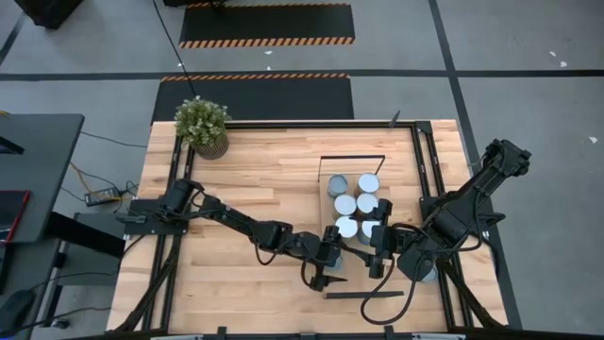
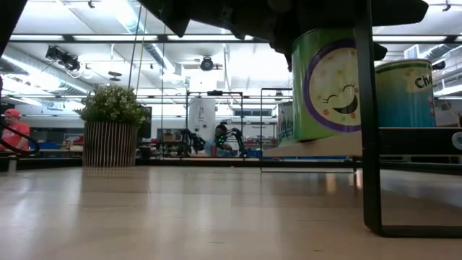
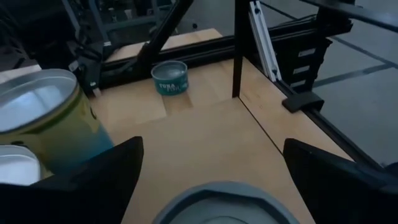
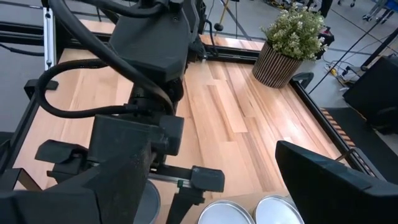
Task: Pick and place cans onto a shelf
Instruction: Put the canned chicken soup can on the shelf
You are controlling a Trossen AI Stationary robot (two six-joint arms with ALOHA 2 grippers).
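The light-wood shelf (image 1: 351, 165) lies on the table's right half. Several cans with silver tops (image 1: 357, 202) stand on it in a cluster. My left gripper (image 1: 329, 263) is open low over the shelf's near part. Its fingers stand on either side of a can's grey top (image 3: 219, 204); I cannot tell whether they touch it. A green smiley-face can (image 2: 330, 79) stands on the shelf board under a dark gripper in the low view. My right gripper (image 1: 380, 247) is open and empty beside the cluster, above two can tops (image 4: 249, 213).
A potted green plant (image 1: 202, 127) stands at the table's far left. A flat teal tuna can (image 3: 169, 78) stands on the tabletop right of the shelf, and a green-yellow can (image 3: 46, 121) stands on the shelf. The shelf's black frame (image 2: 370, 115) rises near the grippers. Bare tabletop (image 1: 255, 179) lies left of the shelf.
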